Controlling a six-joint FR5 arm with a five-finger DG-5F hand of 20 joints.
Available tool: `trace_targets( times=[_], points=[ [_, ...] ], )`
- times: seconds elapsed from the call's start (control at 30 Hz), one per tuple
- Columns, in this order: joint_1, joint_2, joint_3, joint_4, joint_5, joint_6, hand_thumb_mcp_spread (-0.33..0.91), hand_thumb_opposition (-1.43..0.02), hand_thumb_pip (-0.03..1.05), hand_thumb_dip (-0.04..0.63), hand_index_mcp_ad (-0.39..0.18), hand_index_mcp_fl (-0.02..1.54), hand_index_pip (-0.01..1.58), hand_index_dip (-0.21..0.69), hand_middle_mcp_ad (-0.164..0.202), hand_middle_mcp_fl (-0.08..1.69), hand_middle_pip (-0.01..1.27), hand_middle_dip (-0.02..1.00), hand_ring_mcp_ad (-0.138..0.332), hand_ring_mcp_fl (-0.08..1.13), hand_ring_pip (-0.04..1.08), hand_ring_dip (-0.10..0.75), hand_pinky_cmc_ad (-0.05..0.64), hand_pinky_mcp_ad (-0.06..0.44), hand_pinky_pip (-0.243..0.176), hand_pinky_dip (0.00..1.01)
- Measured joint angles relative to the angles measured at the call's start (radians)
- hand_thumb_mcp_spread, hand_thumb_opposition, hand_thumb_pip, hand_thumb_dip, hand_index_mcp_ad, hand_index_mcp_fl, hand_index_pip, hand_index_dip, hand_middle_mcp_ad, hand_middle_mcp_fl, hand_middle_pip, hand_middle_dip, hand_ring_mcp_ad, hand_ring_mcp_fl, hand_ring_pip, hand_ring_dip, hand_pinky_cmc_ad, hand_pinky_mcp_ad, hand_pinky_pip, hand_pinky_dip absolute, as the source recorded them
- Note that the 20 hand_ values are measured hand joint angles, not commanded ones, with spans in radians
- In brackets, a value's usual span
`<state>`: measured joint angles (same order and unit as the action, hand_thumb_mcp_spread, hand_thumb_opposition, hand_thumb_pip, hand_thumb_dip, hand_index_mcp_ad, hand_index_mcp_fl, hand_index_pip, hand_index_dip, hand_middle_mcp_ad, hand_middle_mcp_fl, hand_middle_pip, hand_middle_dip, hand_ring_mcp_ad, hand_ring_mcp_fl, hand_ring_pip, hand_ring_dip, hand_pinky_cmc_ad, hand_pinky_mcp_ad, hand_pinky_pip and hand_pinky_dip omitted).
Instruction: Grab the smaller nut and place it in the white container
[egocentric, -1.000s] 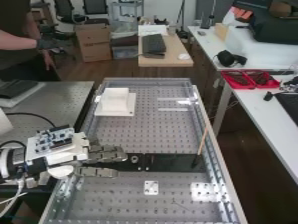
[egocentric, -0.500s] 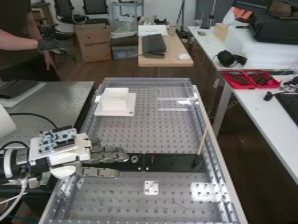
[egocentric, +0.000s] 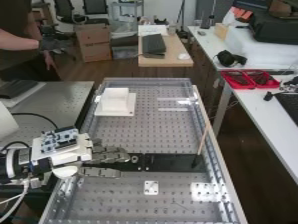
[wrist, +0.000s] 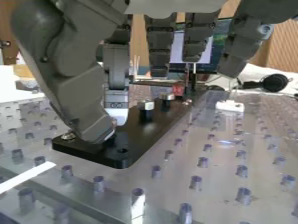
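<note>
Over the left end of a black plate (egocentric: 174, 162) the hand (egocentric: 103, 154) reaches in from the left side of the high view, its fingers straight. In the wrist view the hand (wrist: 63, 75) is nearly closed; its thumb tip is low over the near end of the black plate (wrist: 143, 135), close beside one fingertip, with no nut visible between them. Silver nuts (wrist: 146, 105) sit on black posts along the plate, just past that fingertip. A small metal ring (wrist: 68, 135) lies by the thumb. Which nut is smaller I cannot tell. The white container (egocentric: 115, 102) stands at the bench's far left.
A thin wooden stick (egocentric: 203, 140) leans at the bench's right rail. A small white block (egocentric: 151, 187) sits on the perforated bench nearer the camera. Red trays (egocentric: 249, 79) lie on the right-hand table. The bench has raised metal side rails.
The hand has shifted slightly to the right along the black plate in the high view. Its fingers look the same, and the container and plate have stayed where they were.
</note>
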<state>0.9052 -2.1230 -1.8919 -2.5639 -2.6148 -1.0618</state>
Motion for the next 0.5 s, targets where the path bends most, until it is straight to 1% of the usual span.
trace_targets(
  times=[0.07,0.1,0.17,0.5],
  points=[
    [0.001,-0.001,0.001,-0.001,0.000,-0.002,0.42,-0.88,0.71,0.251,-0.185,0.23,1.45,0.017,0.070,0.14,0.14,0.22,0.131,0.00,0.08,0.059,0.382,0.295,-0.026,0.19],
    [0.001,-0.001,0.002,-0.001,0.000,-0.002,0.42,-0.88,0.71,0.253,-0.185,0.25,1.45,0.017,0.070,0.14,0.14,0.22,0.131,0.00,0.08,0.059,0.363,0.295,-0.026,0.19],
    [0.002,-0.002,0.003,-0.003,0.002,-0.002,0.42,-0.88,0.71,0.251,-0.185,0.25,1.45,0.017,0.070,0.14,0.14,0.22,0.131,0.00,0.08,0.059,0.361,0.295,-0.026,0.19],
    [-0.003,-0.003,0.006,-0.001,0.001,0.008,0.42,-0.88,0.70,0.253,-0.185,0.25,1.45,0.017,0.068,0.14,0.14,0.22,0.131,0.00,0.08,0.059,0.367,0.295,-0.026,0.19]
  ],
)
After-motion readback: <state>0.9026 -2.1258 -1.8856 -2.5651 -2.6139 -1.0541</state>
